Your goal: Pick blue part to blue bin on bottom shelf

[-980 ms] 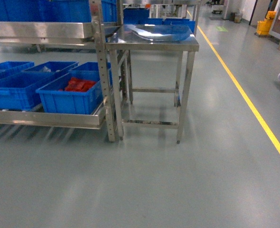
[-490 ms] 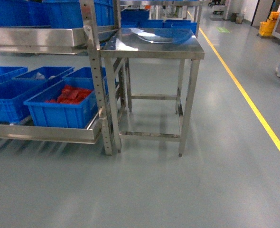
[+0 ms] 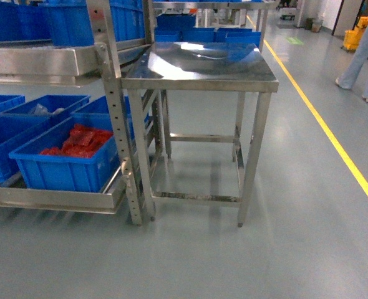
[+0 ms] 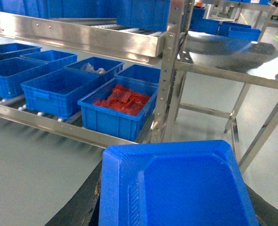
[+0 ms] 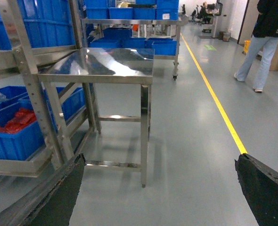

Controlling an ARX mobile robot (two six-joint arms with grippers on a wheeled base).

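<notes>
— So where is the blue part?

— Low in the left wrist view, held by the left gripper's fingers along its near edge. It looks like a chunky, stiff plastic block: light, probably slick.

— And the right gripper?

— Spread wide, empty. The bottom shelf lies left, with a blue bin of red parts.
</notes>
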